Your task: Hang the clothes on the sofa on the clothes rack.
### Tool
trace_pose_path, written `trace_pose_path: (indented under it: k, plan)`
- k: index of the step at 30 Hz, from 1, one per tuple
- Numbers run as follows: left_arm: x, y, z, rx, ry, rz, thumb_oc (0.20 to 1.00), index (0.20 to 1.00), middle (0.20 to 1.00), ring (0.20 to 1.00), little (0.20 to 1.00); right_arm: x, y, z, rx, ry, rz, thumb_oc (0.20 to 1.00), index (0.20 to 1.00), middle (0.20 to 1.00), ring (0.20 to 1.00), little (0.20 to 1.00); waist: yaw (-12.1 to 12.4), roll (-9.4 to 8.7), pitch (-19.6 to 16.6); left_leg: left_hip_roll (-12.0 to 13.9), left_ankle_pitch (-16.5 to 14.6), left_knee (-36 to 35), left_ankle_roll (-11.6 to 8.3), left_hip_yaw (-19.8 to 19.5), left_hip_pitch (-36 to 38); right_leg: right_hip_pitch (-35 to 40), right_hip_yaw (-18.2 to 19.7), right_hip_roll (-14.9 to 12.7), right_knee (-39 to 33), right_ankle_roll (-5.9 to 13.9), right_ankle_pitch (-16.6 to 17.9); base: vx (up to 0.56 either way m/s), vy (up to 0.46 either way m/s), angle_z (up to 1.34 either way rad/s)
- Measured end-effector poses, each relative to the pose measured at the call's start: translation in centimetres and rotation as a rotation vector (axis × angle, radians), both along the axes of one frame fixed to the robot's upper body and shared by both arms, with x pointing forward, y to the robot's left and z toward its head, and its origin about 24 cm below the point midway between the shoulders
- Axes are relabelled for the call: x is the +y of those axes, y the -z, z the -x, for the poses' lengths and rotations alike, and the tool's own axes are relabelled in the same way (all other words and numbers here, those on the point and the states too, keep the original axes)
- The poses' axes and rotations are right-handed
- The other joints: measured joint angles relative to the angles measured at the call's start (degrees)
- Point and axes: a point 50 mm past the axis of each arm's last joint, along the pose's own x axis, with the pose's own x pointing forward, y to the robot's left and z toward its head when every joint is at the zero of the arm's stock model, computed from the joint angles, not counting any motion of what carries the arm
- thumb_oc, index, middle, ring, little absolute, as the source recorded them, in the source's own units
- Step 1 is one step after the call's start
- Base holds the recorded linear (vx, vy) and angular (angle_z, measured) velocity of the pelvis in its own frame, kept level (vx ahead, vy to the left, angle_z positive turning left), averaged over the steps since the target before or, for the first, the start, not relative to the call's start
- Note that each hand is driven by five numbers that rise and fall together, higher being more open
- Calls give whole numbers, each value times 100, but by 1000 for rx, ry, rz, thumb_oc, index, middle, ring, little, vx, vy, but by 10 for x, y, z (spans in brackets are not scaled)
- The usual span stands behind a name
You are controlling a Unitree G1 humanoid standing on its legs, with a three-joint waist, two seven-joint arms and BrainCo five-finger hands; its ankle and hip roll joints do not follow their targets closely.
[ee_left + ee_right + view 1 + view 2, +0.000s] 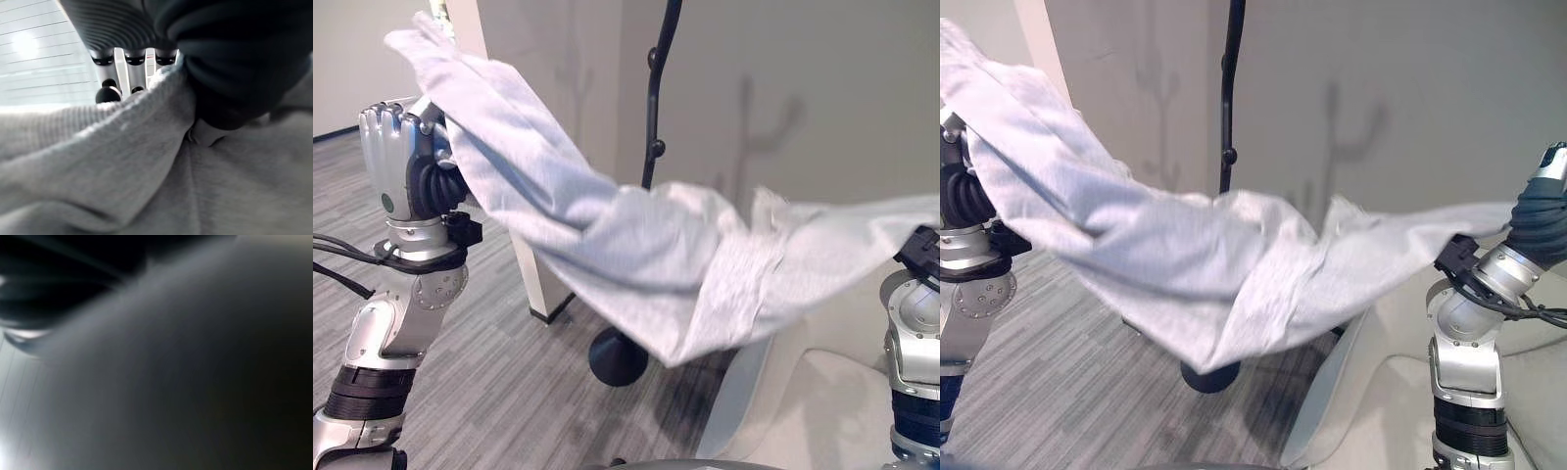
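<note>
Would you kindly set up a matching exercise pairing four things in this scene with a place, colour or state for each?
Things:
1. light grey garment
2. clothes rack
3. left hand
4. carpet

Descriptions:
A. black, upright pole on a round base, behind the garment
B. grey striped, on the floor
C. raised at the garment's high end, fingers curled into the cloth
D. stretched between the two arms, sagging in the middle

Pairs: 1-D, 2-A, 3-C, 4-B
</note>
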Motion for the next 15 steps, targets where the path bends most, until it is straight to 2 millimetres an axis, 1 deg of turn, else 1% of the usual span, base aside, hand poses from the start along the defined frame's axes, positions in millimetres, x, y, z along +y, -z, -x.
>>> trace_pose_path:
  k: [1, 2, 3, 4, 6, 7, 9, 10, 12, 13, 14, 15]
  plan:
    - [-2, -7, -8, 1, 0, -21, 200, 200, 200, 200, 200, 2, -8, -10, 17, -18, 32, 200, 200, 200, 200, 200, 61, 29, -21, 55, 3, -21, -27, 81, 18, 54, -9, 23, -140, 23, 71, 16, 20, -44]
    - [-4, -22, -16, -4, -6, -84, 200, 200, 200, 200, 200, 7, -21, -20, 33, -47, 104, 200, 200, 200, 200, 200, 74, 45, -37, 92, -3, -21, -41, 89, -14, 77, 13, 68, -251, -18, 175, 12, 17, -24]
    - [-4, -30, -22, 0, -21, -122, 200, 200, 200, 200, 200, 9, -26, -25, 52, -56, 155, 200, 200, 200, 200, 200, 42, 38, -43, 97, 5, -19, -52, 85, 11, 138, 12, 76, -324, -18, 269, 50, 12, -8]
    - [-2, -37, -35, 36, -62, -201, 200, 200, 200, 200, 200, 12, -31, -37, 101, -56, 230, 200, 200, 200, 200, 200, 20, 44, -77, 102, 0, -29, -59, 64, 37, 174, 4, 86, -361, -33, 302, 0, 0, 0]
    - [0, -44, -43, 62, -99, -256, 200, 200, 200, 200, 200, 17, -40, -45, 128, -61, 286, 200, 200, 200, 200, 200, -54, 82, -117, 106, -17, -44, -86, 84, 83, 177, 14, 87, -382, -36, 299, -8, 17, -7]
    - [1, -45, -57, 108, -137, -299, 200, 200, 200, 200, 200, 23, -47, -57, 168, -59, 349, 200, 200, 200, 200, 200, -85, 130, -147, 106, -17, -33, -87, 85, 95, 191, 18, 88, -380, -36, 300, -25, 24, -7]
    - [6, -48, -66, 169, -201, -384, 200, 200, 200, 200, 200, 31, -55, -73, 220, -74, 401, 200, 200, 200, 200, 200, -112, 160, -165, 116, -5, -25, -106, 116, 100, 192, 36, 92, -381, -45, 307, -31, 31, -8]
    - [12, -53, -70, 196, -244, -423, 200, 200, 200, 200, 200, 31, -59, -80, 251, -70, 426, 200, 200, 200, 200, 200, -130, 162, -167, 117, -9, -15, -119, 152, 102, 185, 61, 92, -378, -56, 313, -41, 46, -13]
    - [18, -55, -76, 227, -291, -423, 200, 200, 200, 200, 200, 28, -63, -84, 270, -51, 430, 200, 200, 200, 200, 200, -125, 152, -174, 113, -35, -8, -137, 195, 95, 151, 106, 93, -345, -67, 304, -64, 79, -11]
    - [21, -54, -80, 251, -313, -422, 200, 200, 200, 200, 200, 27, -63, -88, 283, -43, 434, 200, 200, 200, 200, 200, -128, 146, -176, 92, -70, 18, -90, 194, 83, 133, 119, 87, -252, -38, 326, -71, 77, -7]
    - [22, -52, -86, 287, -336, -418, 200, 200, 200, 200, 200, 27, -63, -94, 309, -41, 440, 200, 200, 200, 200, 200, -148, 148, -149, 62, -152, 130, 5, 172, 24, -63, 141, 81, 194, 39, 391, -75, 75, 1]
    - [21, -50, -90, 312, -351, -419, 200, 200, 200, 200, 200, 27, -61, -98, 335, -51, 421, 200, 200, 200, 200, 200, -141, 205, -118, 131, -194, 249, 31, 139, -71, -425, 138, 96, 902, 112, 327, -69, 94, 12]
